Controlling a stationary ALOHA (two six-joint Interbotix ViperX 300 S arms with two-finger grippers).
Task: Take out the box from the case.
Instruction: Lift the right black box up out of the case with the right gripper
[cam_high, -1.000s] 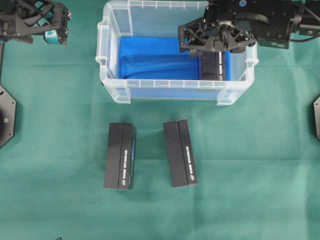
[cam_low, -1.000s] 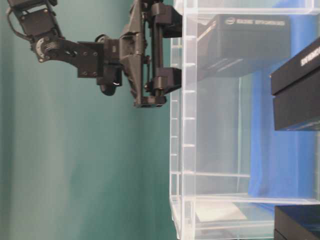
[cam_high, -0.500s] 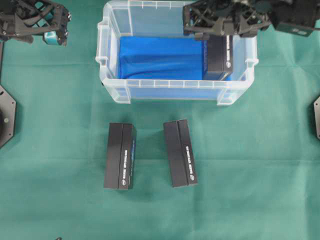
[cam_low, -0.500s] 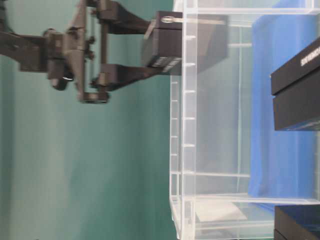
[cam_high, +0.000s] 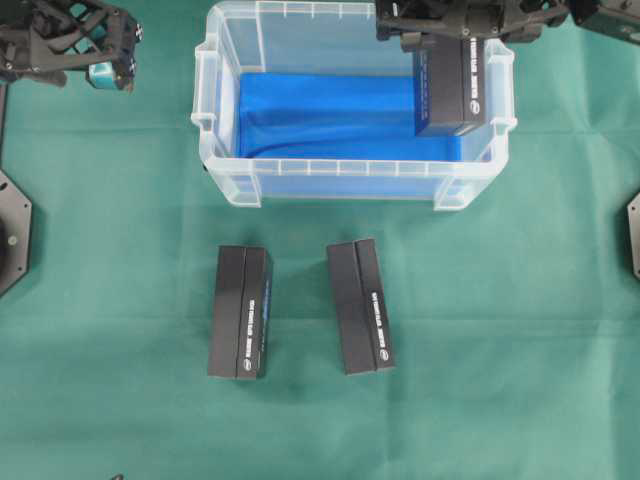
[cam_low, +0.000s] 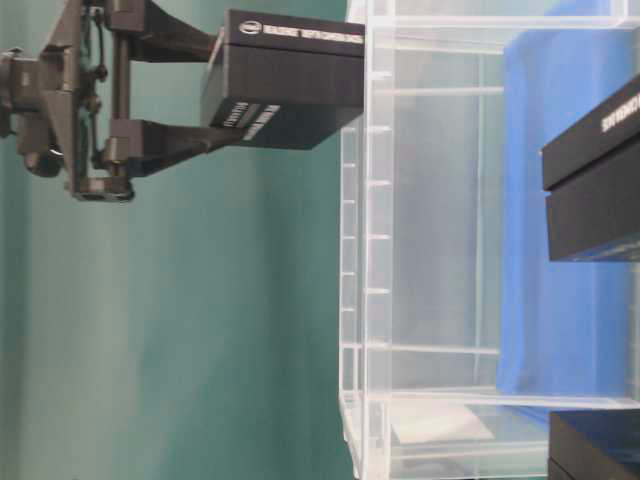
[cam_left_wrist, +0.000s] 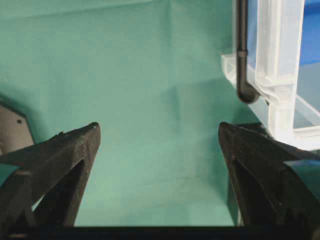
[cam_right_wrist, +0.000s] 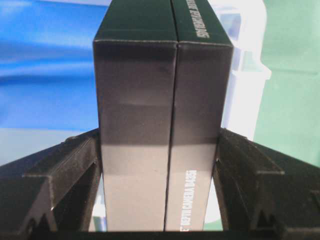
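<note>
The right hand (cam_low: 215, 100) clamps the black box (cam_high: 452, 88), which over the last second has risen clear of the clear case (cam_high: 350, 185) rim at its 2 o'clock corner. Extraction looks nearly done; set-down on the bench (cam_high: 500, 330) remains. Left hand (cam_left_wrist: 157, 145) gapes wide, idle.

Three black boxes (cam_high: 452, 88) (cam_high: 241, 325) (cam_high: 361, 305), one clear case (cam_high: 225, 170), one blue cloth (cam_high: 320, 115), two robot hands (cam_high: 70, 40) (cam_right_wrist: 160, 180)
</note>
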